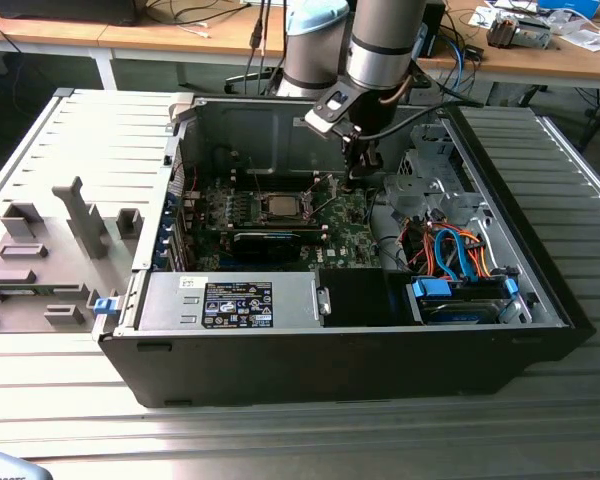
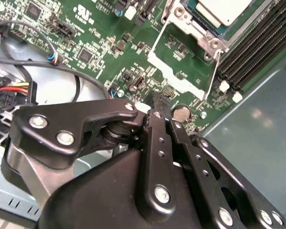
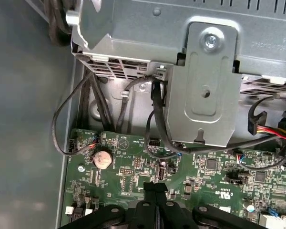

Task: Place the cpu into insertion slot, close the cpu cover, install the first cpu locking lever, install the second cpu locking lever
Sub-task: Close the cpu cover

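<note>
- Resting in its socket on the motherboard [image 1: 345, 235], the cpu [image 2: 224, 9] looks placed; that step seems done.
- The cpu cover [image 2: 181, 71] appears swung open beside it, so closing it and both levers seem left.
- The gripper [image 2: 158, 101] hangs just over the motherboard near a coin cell [image 2: 182, 113], fingers pinched together on nothing.
- The second wrist view gives the socket; the first wrist view gives a metal bracket [image 3: 202, 86] and cables [image 3: 155, 119].
</note>
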Controlling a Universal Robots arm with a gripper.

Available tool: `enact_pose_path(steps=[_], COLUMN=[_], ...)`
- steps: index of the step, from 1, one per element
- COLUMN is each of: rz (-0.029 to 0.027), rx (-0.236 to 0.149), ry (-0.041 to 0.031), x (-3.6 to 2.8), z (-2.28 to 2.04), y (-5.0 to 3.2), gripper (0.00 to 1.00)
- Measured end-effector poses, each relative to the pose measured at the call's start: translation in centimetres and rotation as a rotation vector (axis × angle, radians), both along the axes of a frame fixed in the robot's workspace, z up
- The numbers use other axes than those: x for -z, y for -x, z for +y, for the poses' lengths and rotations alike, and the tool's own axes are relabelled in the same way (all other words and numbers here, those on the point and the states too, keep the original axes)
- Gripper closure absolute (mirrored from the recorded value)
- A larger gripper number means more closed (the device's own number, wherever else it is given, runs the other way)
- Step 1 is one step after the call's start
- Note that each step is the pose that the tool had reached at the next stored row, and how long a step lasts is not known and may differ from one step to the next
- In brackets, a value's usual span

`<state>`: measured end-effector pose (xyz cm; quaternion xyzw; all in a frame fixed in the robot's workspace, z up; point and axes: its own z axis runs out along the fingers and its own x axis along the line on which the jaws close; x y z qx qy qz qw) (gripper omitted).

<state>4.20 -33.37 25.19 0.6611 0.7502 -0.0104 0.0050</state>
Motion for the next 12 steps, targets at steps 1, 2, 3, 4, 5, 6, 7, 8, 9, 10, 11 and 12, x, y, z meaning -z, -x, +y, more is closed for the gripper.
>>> enact_pose_path(steps=[1,2,3,4,5,6,7,8,9,10,11,12], rz=[0.0001,0.0002,0.0001,0.0,0.0,0.0,0.0,0.0,0.0,0.0,0.0,0.0], rx=[0.0,0.0,0.0,0.0,0.0,0.0,0.0,0.0,0.0,0.0,0.0,0.0], ry=[-0.0007,-0.0016,-0.0025,-0.0028,-0.0031,-0.0034,-0.0034,-0.0035,-0.0037,-0.0038,-0.0039,-0.0041], x=[0.03,0.05,0.07,0.07,0.08,0.07,0.07,0.07,0.08,0.07,0.08,0.08], z=[0.0,0.0,0.0,0.0,0.0,0.0,0.0,0.0,0.0,0.0,0.0,0.0], y=[0.08,0.18,0.28,0.33,0.4,0.45,0.48,0.5,0.51,0.52,0.53,0.54], gripper=[0.89,0.89,0.89,0.89,0.89,0.89,0.89,0.89,0.89,0.89,0.89,0.89])
